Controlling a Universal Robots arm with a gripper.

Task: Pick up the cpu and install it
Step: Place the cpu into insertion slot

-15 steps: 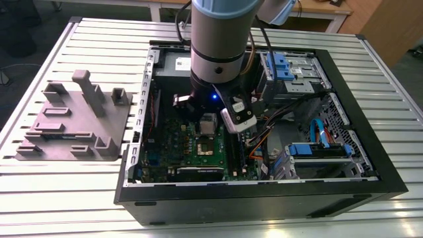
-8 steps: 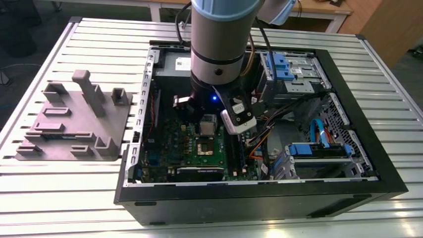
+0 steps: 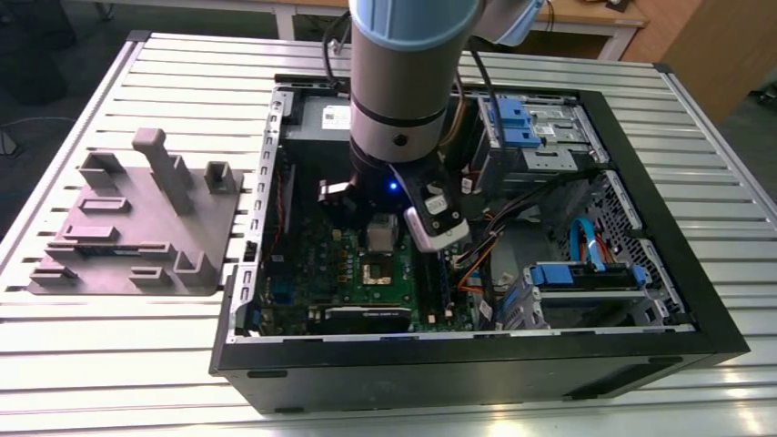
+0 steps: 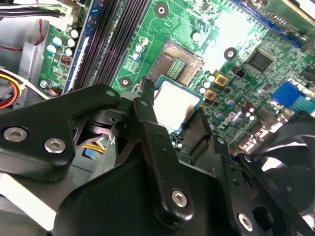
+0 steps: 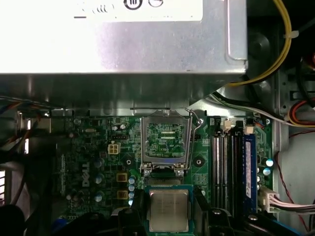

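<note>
Broadly, a slatted aluminium work table (image 3: 97,364) carries an open black desktop computer case (image 3: 680,300), with a green motherboard (image 3: 309,273) lying flat inside. Over that board hangs the black two-fingered gripper (image 5: 169,194), clamped on the small square silver-topped cpu (image 5: 169,211) (a finger (image 5: 137,209) at each side edge), just beside the open socket (image 5: 165,179) and its raised metal bracket (image 5: 165,140).

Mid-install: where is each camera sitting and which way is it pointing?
Exterior view: off the arm, looking down into the case; arm shows.
First wrist view: on the wrist, facing motherboard and power supply; jaw tips show.
Second wrist view: on the wrist, facing motherboard past the gripper.
Both wrist views share the cpu between the jaws.
</note>
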